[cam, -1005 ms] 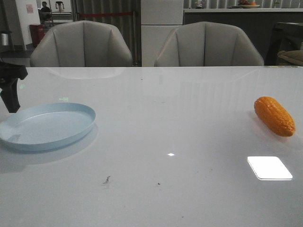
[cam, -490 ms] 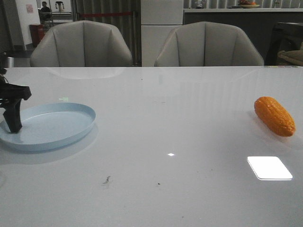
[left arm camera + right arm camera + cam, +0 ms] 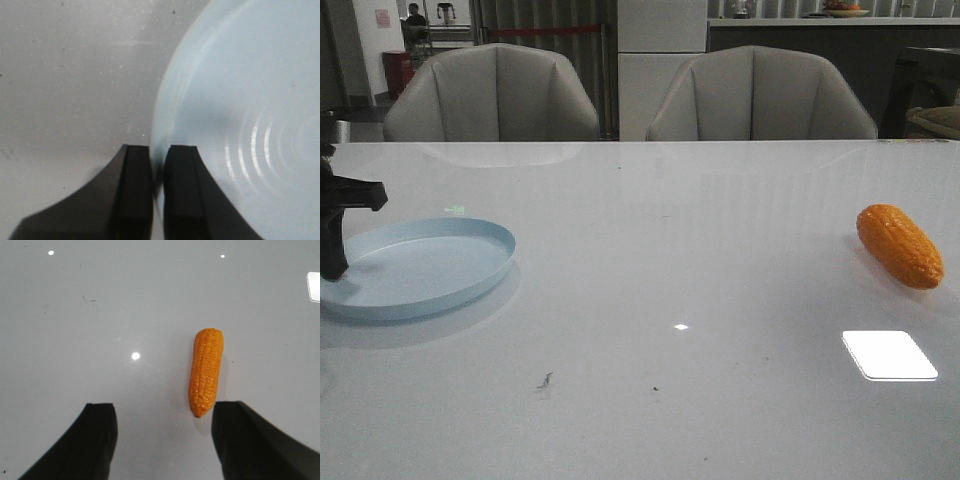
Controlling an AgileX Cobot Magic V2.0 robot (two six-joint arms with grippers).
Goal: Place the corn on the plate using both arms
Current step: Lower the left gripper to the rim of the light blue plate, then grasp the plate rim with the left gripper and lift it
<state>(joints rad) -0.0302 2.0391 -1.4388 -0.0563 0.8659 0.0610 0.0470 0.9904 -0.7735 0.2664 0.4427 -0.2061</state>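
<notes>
Pale-blue plate [image 3: 420, 268], unmarked, rim clamped by left gripper [image 3: 158, 165]; orange corn [image 3: 899, 245] well apart on glossy white table [image 3: 680, 260]; right gripper [image 3: 165, 425] spread; grey chairs [image 3: 492, 92] behind.

Two grey chairs [image 3: 495, 92] behind table [image 3: 700, 270]

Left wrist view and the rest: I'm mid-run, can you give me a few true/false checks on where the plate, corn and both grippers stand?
1. The left gripper is closed on the plate rim. True.
2. The corn lies on the plate. False: it lies on the table, far to the right of the plate.
3. The right gripper is open. True.
4. The right gripper holds the corn. False: the corn lies on the table, ungripped.
5. The plate is empty. True.
</notes>
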